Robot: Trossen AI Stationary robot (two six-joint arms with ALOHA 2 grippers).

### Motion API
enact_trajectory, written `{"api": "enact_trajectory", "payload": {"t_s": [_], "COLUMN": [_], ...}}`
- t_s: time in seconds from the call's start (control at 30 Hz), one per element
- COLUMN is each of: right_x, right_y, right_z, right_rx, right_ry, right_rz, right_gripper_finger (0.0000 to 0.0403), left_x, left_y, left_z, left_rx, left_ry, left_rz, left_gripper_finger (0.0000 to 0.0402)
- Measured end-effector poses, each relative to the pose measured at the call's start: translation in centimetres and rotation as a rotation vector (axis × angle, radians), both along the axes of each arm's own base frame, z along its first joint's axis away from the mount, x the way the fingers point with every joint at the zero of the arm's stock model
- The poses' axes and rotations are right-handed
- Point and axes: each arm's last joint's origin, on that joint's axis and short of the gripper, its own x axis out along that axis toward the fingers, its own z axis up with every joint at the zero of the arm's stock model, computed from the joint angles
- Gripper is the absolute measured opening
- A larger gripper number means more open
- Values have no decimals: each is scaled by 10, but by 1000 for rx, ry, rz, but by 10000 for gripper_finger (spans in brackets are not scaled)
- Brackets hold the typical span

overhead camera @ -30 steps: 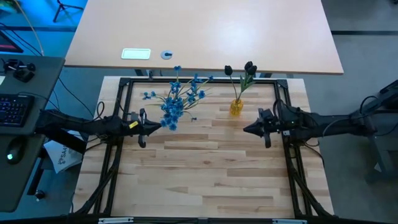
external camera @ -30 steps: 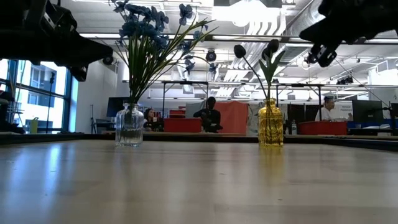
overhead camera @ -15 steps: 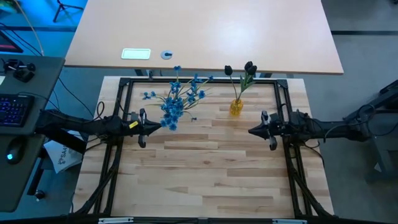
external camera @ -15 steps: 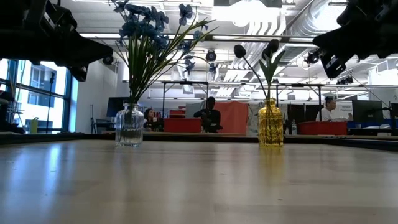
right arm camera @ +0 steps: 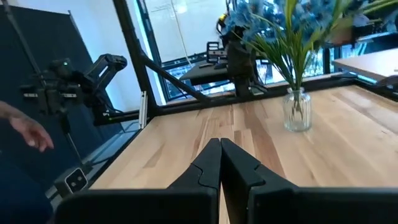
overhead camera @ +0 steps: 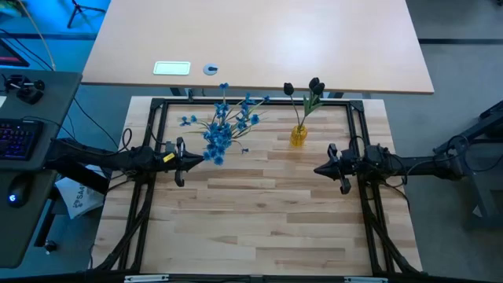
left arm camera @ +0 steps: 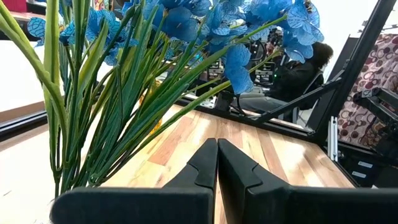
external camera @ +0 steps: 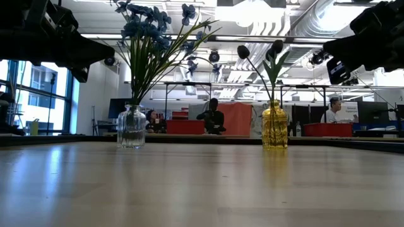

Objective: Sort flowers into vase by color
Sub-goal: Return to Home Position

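The blue flowers [overhead camera: 222, 126] stand by their stems in a clear glass vase [external camera: 131, 128] at the table's far left; they fill the left wrist view [left arm camera: 161, 37] and show in the right wrist view [right arm camera: 292, 31]. The dark tulip-like buds [overhead camera: 310, 88] stand in a yellow vase [overhead camera: 298, 136], seen in the low view [external camera: 274, 126]. My left gripper [overhead camera: 198, 162] is shut and empty, just near of the blue flowers. My right gripper [overhead camera: 318, 169] is shut and empty, near and right of the yellow vase.
A black frame [overhead camera: 251, 102] runs round the table's far and side edges. Bare wood [overhead camera: 259, 212] lies between the grippers and toward the near edge. A hand [right arm camera: 28, 132] shows in the right wrist view, beyond the table. People sit in the room behind [external camera: 213, 116].
My right gripper has drawn back toward the table's right edge and a little toward the near edge, away from the yellow vase, and has sunk slightly. Flowers and vases have stayed put.
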Motion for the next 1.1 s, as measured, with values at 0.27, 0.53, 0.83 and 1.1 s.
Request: {"api": "enact_trajectory", "payload": {"t_s": [0.27,0.53,0.83,1.1], "right_x": [0,0,-8,-12], "right_y": [0,0,-1,-2], "right_z": [-6,-10,-5,4], "right_rx": [52,59,58,56], "right_ry": [69,116,48,-58], "right_rz": [-3,-5,-13,-29], "right_gripper_finger": [0,0,0,0], "left_x": [0,0,-5,-24], "left_y": [0,0,0,3], "left_z": [0,0,2,14], "left_rx": [0,0,-2,-17], "left_ry": [0,0,-22,-164], "left_rz": [0,0,0,3], "left_gripper_finger": [0,0,0,0]}}
